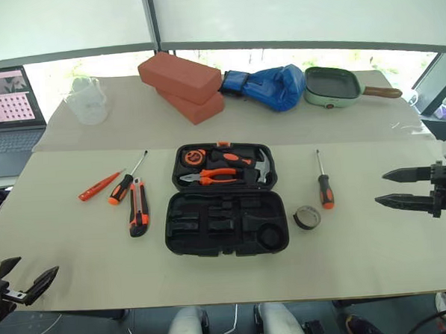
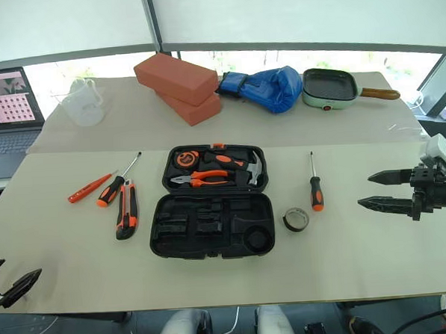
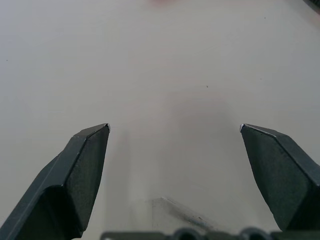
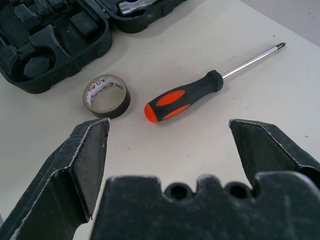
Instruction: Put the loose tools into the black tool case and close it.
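The black tool case (image 1: pixel 226 225) lies open in the middle of the table, with orange-handled pliers (image 1: pixel 212 177) and a hammer (image 1: pixel 263 167) in its far half and bare recesses in its near half. Left of it lie a slim red screwdriver (image 1: pixel 98 186), a black-and-orange screwdriver (image 1: pixel 124 186) and the utility knife (image 1: pixel 138 208). Right of it lie the tape roll (image 1: pixel 307 217) and a second black-and-orange screwdriver (image 1: pixel 325 187). My right gripper (image 1: pixel 384 188) hovers open right of that screwdriver, pointing at it. My left gripper (image 1: pixel 30 275) is open over the near left table edge, holding nothing.
On the far table stand two red bricks (image 1: pixel 183 84), a blue boxing glove (image 1: pixel 267 85), a green square pan (image 1: pixel 334 86) and a clear measuring jug (image 1: pixel 87 99). A laptop (image 1: pixel 7 111) sits at the far left. A seam (image 1: pixel 95 150) runs between the two tables.
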Robot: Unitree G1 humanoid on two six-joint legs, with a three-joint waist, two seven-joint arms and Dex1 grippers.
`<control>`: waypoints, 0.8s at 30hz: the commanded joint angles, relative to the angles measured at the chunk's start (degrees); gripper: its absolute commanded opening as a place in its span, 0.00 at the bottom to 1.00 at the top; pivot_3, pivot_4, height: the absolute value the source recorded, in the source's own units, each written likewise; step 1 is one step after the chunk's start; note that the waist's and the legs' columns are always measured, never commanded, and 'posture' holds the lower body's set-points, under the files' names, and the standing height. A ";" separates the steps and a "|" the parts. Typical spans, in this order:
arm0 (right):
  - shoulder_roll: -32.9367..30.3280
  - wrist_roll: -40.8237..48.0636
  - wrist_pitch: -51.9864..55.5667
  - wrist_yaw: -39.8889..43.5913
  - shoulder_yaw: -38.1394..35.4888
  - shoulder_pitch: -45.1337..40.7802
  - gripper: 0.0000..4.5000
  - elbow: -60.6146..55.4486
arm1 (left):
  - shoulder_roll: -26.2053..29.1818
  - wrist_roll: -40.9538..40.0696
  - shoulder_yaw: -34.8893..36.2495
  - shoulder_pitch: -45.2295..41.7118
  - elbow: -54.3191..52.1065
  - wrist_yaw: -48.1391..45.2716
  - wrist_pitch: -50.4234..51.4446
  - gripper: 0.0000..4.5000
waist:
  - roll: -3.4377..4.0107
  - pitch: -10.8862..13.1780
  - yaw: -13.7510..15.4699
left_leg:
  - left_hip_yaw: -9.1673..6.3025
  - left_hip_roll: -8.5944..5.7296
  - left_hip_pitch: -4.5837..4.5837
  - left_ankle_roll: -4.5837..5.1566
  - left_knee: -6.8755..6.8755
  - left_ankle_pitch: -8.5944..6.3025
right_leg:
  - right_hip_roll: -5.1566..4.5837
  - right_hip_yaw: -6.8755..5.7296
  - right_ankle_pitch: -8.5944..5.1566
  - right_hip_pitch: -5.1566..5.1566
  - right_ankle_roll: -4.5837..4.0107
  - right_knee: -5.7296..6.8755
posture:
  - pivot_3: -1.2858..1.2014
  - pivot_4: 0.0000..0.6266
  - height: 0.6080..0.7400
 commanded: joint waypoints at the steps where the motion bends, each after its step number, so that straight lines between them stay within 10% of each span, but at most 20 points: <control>1: -0.19 -0.54 -2.61 0.50 -0.76 -0.95 0.99 0.82 | -0.35 -0.39 1.16 -0.66 -0.32 0.72 -0.39 1.00 | 0.00 0.00 0.01 | 0.00 0.00 0.00 0.00 0.00 0.00 | 0.00 0.00 0.00 0.00 0.00 0.00 | 0.52 0.24 0.99; 12: -1.40 -2.82 -3.07 -10.06 -4.77 3.31 0.99 -3.65 | 2.82 -2.90 -5.68 -13.50 -0.23 1.79 4.07 1.00 | 0.00 0.00 0.21 | 0.02 -0.03 0.00 0.00 0.02 0.01 | 0.03 -0.01 0.01 0.02 0.02 0.07 | 0.52 0.24 0.99; 24: 12.91 7.33 37.30 -45.48 -14.50 9.71 0.99 -47.14 | 7.29 -15.66 -30.00 -42.17 -10.66 -5.76 20.23 1.00 | 0.00 -0.02 0.39 | -0.07 -0.08 -0.07 -0.04 0.06 0.03 | 0.10 0.06 0.05 0.02 0.09 0.15 | 0.52 0.24 0.99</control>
